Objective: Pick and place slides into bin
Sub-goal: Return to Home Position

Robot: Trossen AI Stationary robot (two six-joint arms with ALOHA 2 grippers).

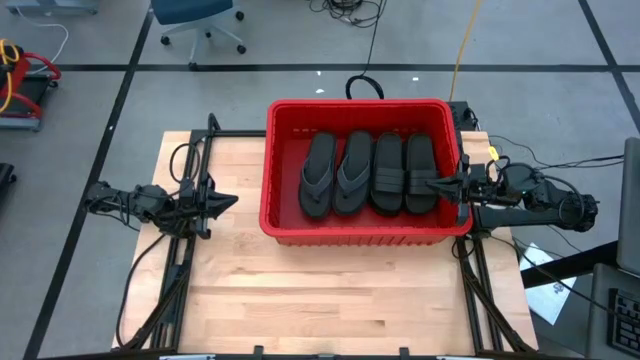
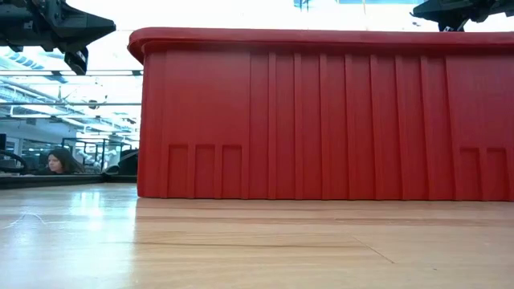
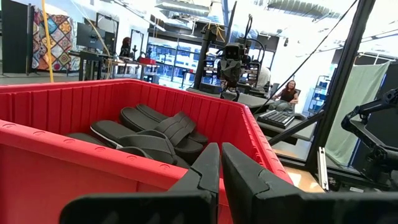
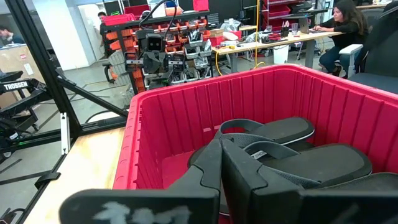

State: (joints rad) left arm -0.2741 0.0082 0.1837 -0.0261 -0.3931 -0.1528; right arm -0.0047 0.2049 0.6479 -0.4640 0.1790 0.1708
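1. Load status. The bin (image 1: 285, 140) stands at the far middle of the surface (image 1: 330, 290). The slides (image 1: 368, 172) lie inside it, four abreast on top: two thong-strap ones toward the bin's left-arm wall and two ribbed-band ones toward its right-arm wall. The wrist views suggest more slides beneath, but I cannot count them. I see no slide outside the bin.

2. Left pincer (image 1: 228, 203). It hangs outside the bin's left-arm wall, apart from it and pointing toward it. Its fingers (image 3: 208, 171) are drawn narrow, almost touching, with nothing between them.

3. Right pincer (image 1: 432, 184). It reaches in across the bin's right-arm rim, with its tips over the outermost ribbed-band slide. Its fingers (image 4: 211, 168) are likewise narrow and empty. The low view shows this arm above the bin's rim line.

4. Step in hand. I judge loading to be complete. The step in hand is the return of both arms to their rest pose.

5. Next move. The right arm must draw outward over the bin's rim, high enough to clear both rim and strap. The left arm needs only to fold back, away from the bin.
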